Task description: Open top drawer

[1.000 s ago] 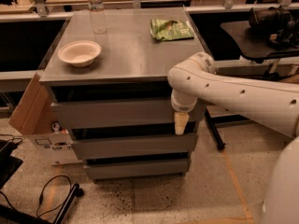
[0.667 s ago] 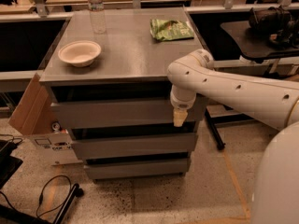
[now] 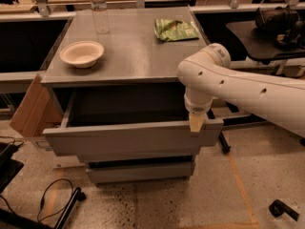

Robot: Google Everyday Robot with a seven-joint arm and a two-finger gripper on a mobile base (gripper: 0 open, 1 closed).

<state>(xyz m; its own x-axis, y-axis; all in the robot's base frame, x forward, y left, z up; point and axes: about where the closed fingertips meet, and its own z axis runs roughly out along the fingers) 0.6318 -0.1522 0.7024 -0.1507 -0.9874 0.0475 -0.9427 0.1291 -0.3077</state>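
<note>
The top drawer (image 3: 128, 138) is a wide matte-grey drawer with a plain flat front. It stands pulled well out of the cabinet, and its dark shallow inside shows behind the front. My gripper (image 3: 196, 123) hangs from the white arm at the right end of the drawer's front, its tan fingertip hooked over the top edge. Two narrower grey drawer fronts (image 3: 140, 170) sit below, pushed in.
On the grey cabinet top (image 3: 128, 56) stand a white bowl (image 3: 82, 53), a clear plastic bottle (image 3: 99, 6) and a green snack bag (image 3: 175, 29). A cardboard flap (image 3: 29, 111) leans at the left. A black cable (image 3: 52, 202) lies on the floor, and a black chair (image 3: 267, 32) is at the right.
The top drawer was closed and now stands pulled far out toward me. My gripper has moved toward me with the drawer's front edge.
</note>
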